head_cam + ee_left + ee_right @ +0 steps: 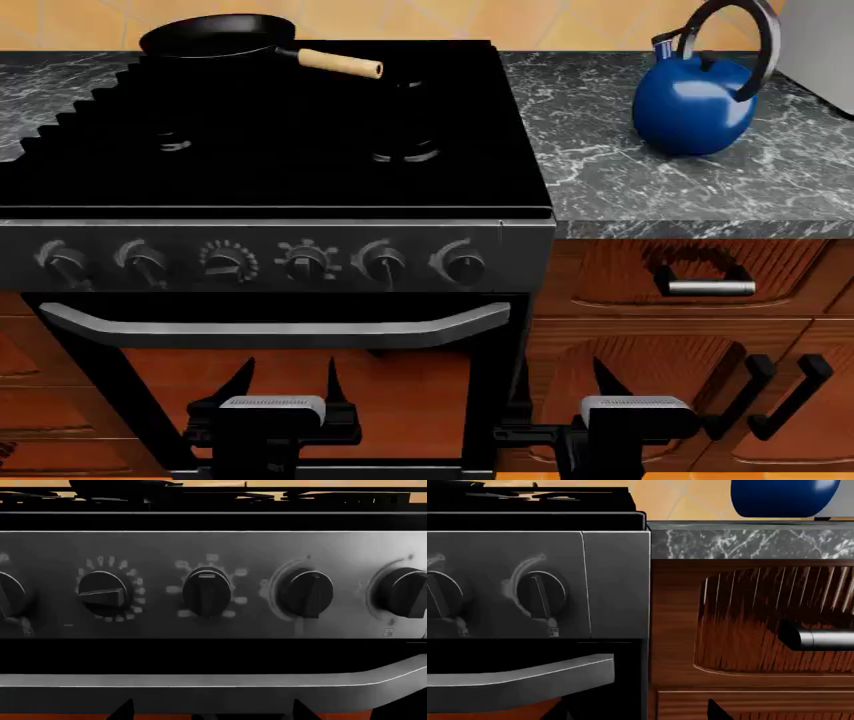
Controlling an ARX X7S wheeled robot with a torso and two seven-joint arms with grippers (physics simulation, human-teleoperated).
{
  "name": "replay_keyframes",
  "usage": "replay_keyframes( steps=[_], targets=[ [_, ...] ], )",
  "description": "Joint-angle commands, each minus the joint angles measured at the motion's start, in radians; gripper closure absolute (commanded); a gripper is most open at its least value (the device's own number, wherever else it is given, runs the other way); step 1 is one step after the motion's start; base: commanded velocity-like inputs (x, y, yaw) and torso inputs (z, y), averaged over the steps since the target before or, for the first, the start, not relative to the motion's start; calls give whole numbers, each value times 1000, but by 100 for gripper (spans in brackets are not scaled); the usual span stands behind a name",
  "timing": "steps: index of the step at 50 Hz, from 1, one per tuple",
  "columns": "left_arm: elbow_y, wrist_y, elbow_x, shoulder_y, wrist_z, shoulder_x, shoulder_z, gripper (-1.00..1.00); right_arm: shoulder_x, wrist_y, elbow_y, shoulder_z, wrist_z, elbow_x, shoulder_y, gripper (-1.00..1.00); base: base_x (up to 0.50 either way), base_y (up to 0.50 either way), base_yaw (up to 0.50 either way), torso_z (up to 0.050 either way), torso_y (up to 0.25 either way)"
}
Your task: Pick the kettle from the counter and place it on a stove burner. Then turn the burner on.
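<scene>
— Kettle first: where was the glossy blue round kettle (695, 104) with the tall dark arched handle seen?

— It was seen on the dark marble counter (627, 180) with white veins, to the right of the flat black stove top (267, 150). It was stood upright, and nothing was holding it.

— Which hand was nearer to it?

— The right gripper (638, 385) was nearer. It was held low in front of the brown wooden cabinets (667, 320), so the kettle lay up and ahead of it, a little to the right. The left gripper (287, 385) was held low in front of the oven door, well apart from the kettle.

— Were the fingers apart or together?

— On both hands the fingers were spread apart, and nothing was held.

— Was anything sitting on the stove?

— A black frying pan (214, 38) with a wooden handle was seen at the back left. Nothing was seen in it. The front burner (404, 152) nearest the kettle was bare.
</scene>
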Motion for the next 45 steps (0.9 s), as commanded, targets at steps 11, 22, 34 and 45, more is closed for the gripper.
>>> replay_keyframes(
  steps=[11, 22, 34, 45],
  targets=[
    [-15, 5, -25, -9, -61, -46, 59, -100, 42, 17, -6, -48, 79, 40, 6, -100, 0, 0, 0, 0, 0],
    [-19, 5, -38, -11, -81, -66, 83, -100, 60, 13, -9, -69, 97, 71, 3, -100, 0, -148, 0, 0, 0],
    [-18, 6, -50, -13, -101, -79, 101, -100, 76, 12, -12, -84, 113, 95, 2, -100, 0, -186, 0, 0, 0],
    [-21, 7, -62, -15, -115, -91, 115, -100, 87, 12, -12, -97, 128, 107, 3, -100, 0, -260, 0, 0, 0]
  ],
)
